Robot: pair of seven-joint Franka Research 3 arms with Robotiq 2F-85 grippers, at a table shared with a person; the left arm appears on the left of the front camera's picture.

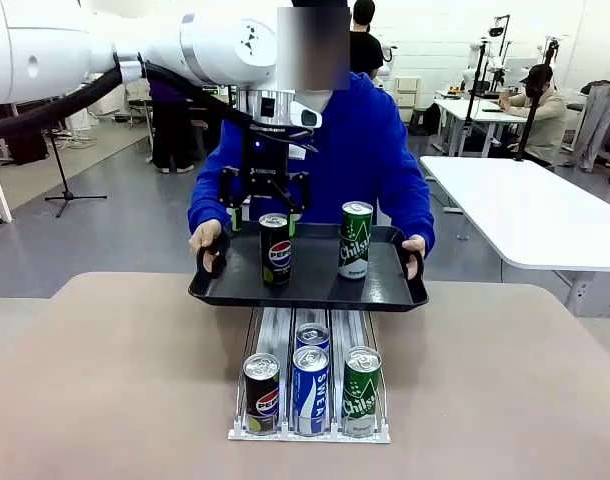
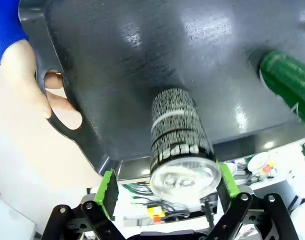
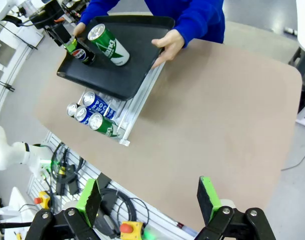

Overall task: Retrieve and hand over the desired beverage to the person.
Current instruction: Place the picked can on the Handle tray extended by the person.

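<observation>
A person (image 1: 355,140) in a blue hooded sweatshirt holds a black tray (image 1: 305,300) by both handles above the far table edge. A black Pepsi can (image 1: 275,250) and a green Chilsung can (image 1: 354,240) stand upright on it. My left gripper (image 1: 264,214) hangs over the Pepsi can with a finger on each side. In the left wrist view the Pepsi can (image 2: 182,145) sits between the green pads (image 2: 109,189), a gap shows at the left pad, and the jaws are open. My right gripper (image 3: 148,197) is open and empty, high above the table.
A white can rack (image 1: 310,432) sits at the table's middle front, holding a Pepsi can (image 1: 261,392), two blue cans (image 1: 310,385) and a green can (image 1: 361,390). The person's hand (image 2: 37,85) grips the tray handle. White tables stand behind on the right.
</observation>
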